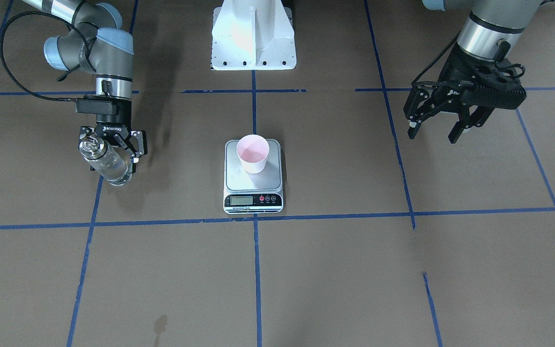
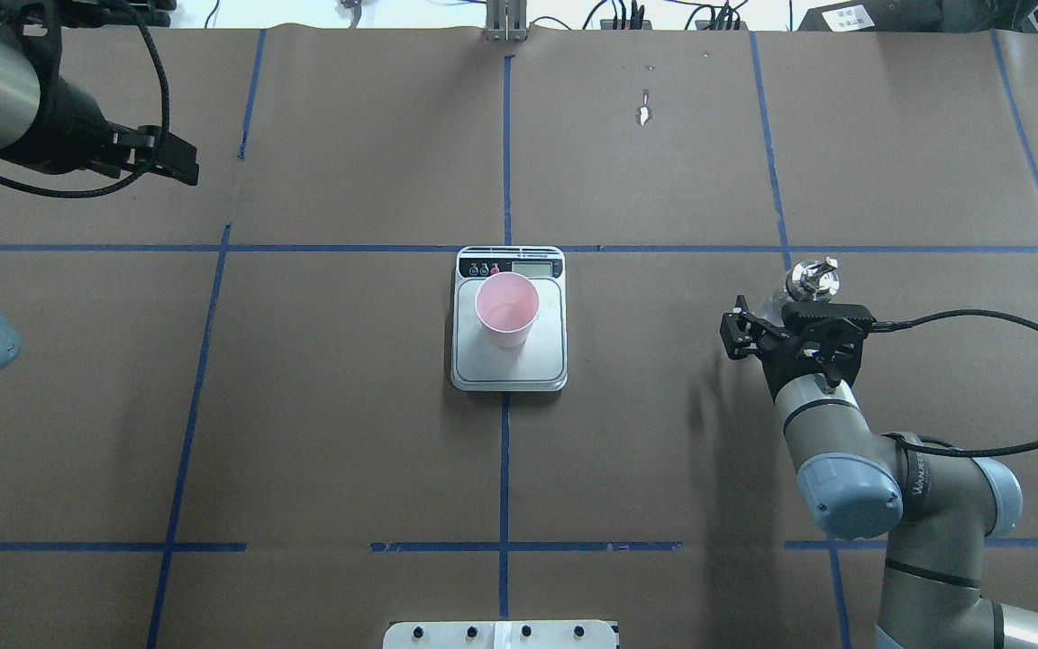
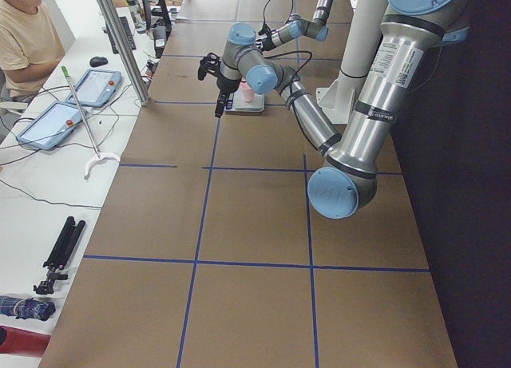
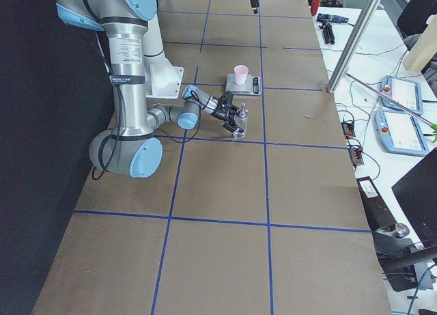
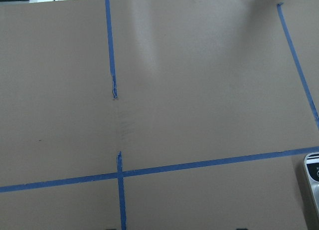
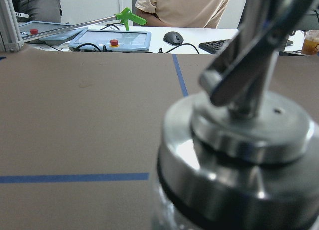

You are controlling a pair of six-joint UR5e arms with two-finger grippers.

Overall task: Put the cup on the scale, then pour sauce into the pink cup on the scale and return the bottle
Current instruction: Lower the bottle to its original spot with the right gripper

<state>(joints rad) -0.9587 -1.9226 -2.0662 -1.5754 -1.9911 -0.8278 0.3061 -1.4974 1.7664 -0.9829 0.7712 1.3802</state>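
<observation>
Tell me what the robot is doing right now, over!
Right gripper jaws opening around bottle, off to the side. Left gripper open, empty. Cup upright on scale. Nothing between bottle and cup.

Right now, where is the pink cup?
The cup stands on the scale at the table's middle in the front view, between both arms.

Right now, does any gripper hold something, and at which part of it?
The right gripper is letting go of the bottle at the upper part of its glass body, just below the silver cap. The left gripper is open and holds nothing.
</observation>
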